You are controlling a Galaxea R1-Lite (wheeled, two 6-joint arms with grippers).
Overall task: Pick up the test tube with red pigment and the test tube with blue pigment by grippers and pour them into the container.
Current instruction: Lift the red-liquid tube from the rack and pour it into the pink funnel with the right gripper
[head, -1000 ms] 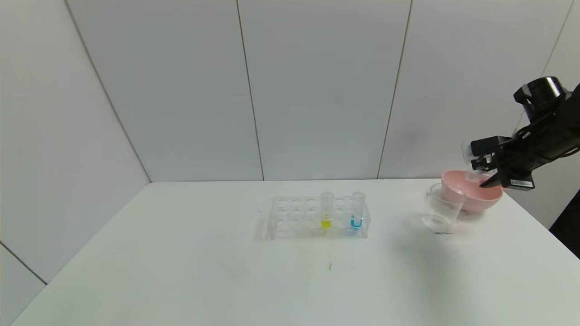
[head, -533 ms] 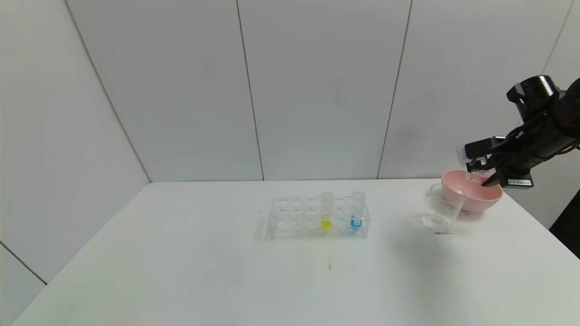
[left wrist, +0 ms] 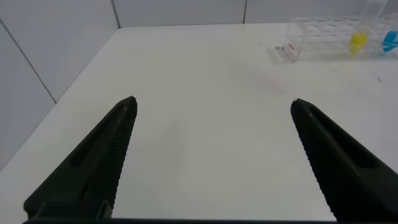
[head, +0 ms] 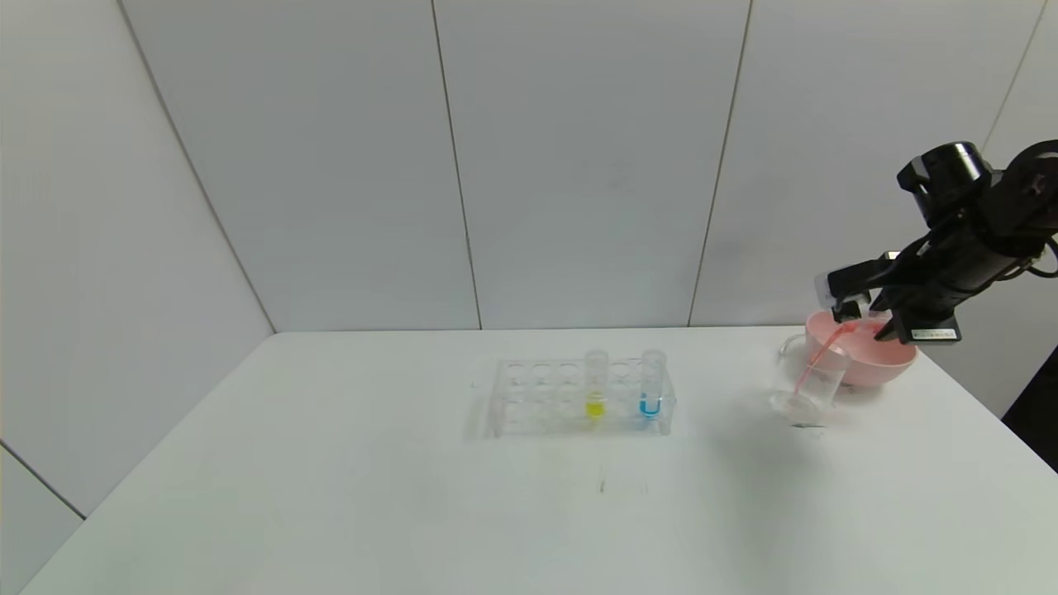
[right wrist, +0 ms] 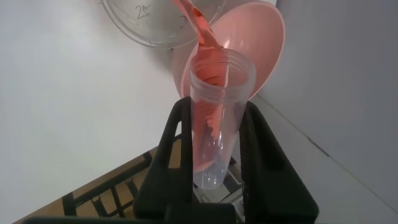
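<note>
My right gripper (head: 860,312) is shut on the test tube with red pigment (right wrist: 214,118), held tipped mouth-down above the clear glass container (head: 810,382). A red stream (head: 814,364) runs from the tube's mouth into the container (right wrist: 163,22). The test tube with blue pigment (head: 651,385) stands upright in the clear rack (head: 579,397) at table centre, right of a yellow tube (head: 596,383). My left gripper (left wrist: 211,112) is open and empty over bare table at the left, out of the head view.
A pink bowl (head: 876,355) stands right behind the container, under my right gripper. The rack and tubes show far off in the left wrist view (left wrist: 336,37). The table's right edge lies close beyond the bowl.
My right gripper has shifted left and tipped the tube further. Red liquid now streams into the container; before, none was flowing.
</note>
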